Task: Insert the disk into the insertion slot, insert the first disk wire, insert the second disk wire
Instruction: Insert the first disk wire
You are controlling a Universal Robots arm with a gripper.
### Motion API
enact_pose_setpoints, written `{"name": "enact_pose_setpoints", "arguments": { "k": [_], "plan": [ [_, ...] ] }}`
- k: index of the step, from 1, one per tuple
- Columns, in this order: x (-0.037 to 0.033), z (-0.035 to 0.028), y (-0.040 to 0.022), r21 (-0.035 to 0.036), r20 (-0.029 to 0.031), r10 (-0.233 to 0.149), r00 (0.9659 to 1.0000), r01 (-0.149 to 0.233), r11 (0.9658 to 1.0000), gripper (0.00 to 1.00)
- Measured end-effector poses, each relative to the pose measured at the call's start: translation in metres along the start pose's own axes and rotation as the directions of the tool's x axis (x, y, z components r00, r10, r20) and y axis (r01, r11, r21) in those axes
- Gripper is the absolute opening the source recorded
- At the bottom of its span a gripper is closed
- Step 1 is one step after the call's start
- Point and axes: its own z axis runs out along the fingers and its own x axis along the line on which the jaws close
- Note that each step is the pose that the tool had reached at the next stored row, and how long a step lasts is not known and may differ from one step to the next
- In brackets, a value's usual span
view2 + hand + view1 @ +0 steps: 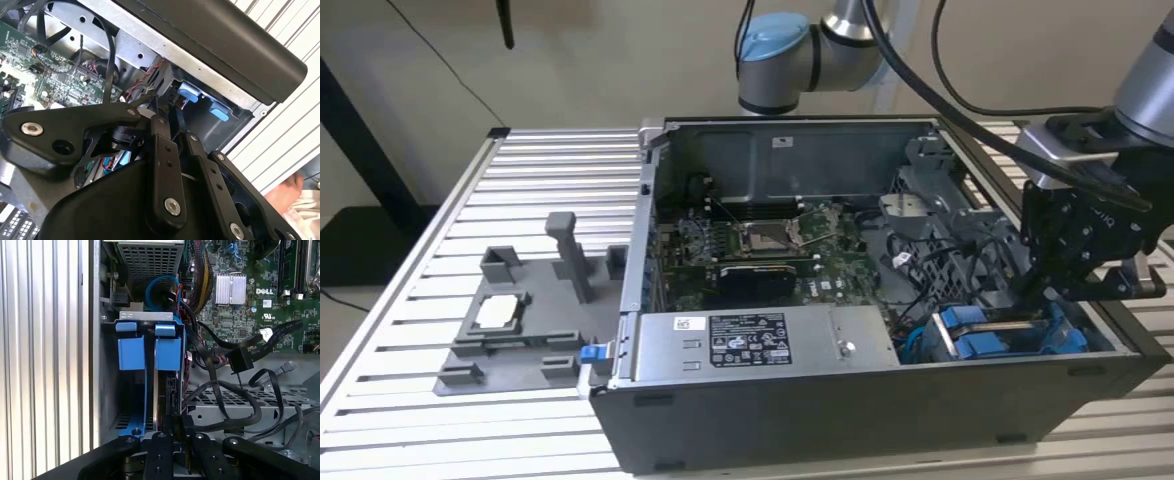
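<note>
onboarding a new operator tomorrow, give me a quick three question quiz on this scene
1. True or false: the claw hangs over the grey fixture.
2. The plastic fittings in the insertion slot are: A red, B blue, C yellow.
3. Fill in: the grey fixture stands on the table at the exterior view's ____ of the computer case.
Key: 1 false, it is at the insertion slot; 2 B; 3 left.

Ribbed aluminium tabletop (440, 300) before a plain beige wall (587, 60).
</note>
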Motion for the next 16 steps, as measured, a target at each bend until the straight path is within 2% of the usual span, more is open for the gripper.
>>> {"name": "enact_pose_setpoints", "arguments": {
  "k": [5, 11, 16],
  "plan": [
    [0.0012, 0.0004, 0.0000, 0.0000, 0.0001, 0.000, 1.0000, 0.000, 1.0000, 0.19],
    [0.0014, 0.0067, 0.0000, -0.0001, -0.0016, 0.000, 1.0000, 0.000, 1.0000, 0.19],
    [0.0014, 0.0076, 0.0000, -0.0001, 0.0002, 0.000, 1.0000, 0.000, 1.0000, 0.19]
  ]
}}
